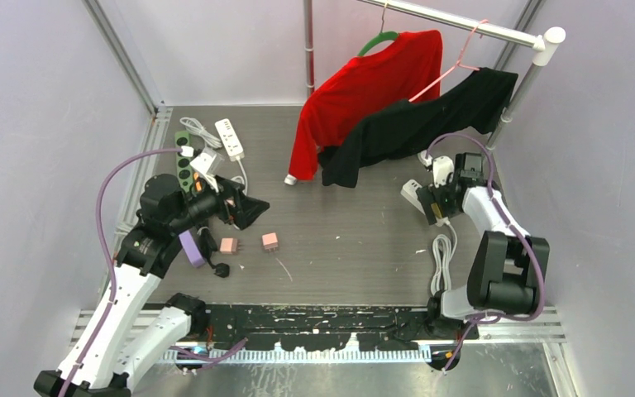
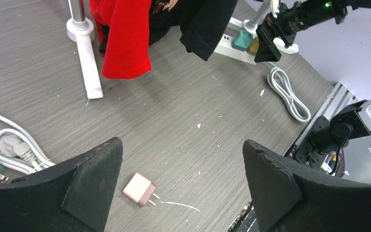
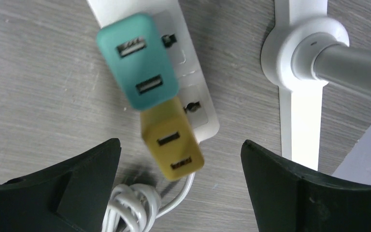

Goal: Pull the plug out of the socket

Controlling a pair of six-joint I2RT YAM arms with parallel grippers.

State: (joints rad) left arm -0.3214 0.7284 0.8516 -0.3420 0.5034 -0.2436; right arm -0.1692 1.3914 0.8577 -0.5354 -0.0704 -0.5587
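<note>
Two plugs sit in the white power strip (image 3: 195, 96) directly under my right gripper (image 3: 180, 154). The teal plug (image 3: 137, 60) is out ahead of my fingertips. The yellow plug (image 3: 172, 147) is just behind it, in the gap between my two black fingers (image 3: 77, 179). Those jaws are spread wide, and neither finger touches either plug; both plugs are seated in the strip. The yellow one is slightly blurred from my wrist.

A coil of white cord (image 3: 130, 208) lies close by my left-hand finger, at the near end of the strip. The round white foot of the clothes rack (image 3: 302, 53) stands beyond the strip, out past my right-hand finger.

My left gripper (image 2: 183, 159) is well apart from all that, across the table (image 2: 198, 96). It is also spread wide and holds nothing; mostly bare grey surface shows between its fingers. A small pink adapter (image 2: 140, 189) lies flat just inside its left-hand finger, prongs pointing toward the middle of the gap. A looped white cable (image 2: 9, 147) rests further out on that same side.

Ahead of this hand a red sweater (image 2: 125, 38) and a black garment (image 2: 207, 24) hang down. Past them I can see my other hand over the strip.
</note>
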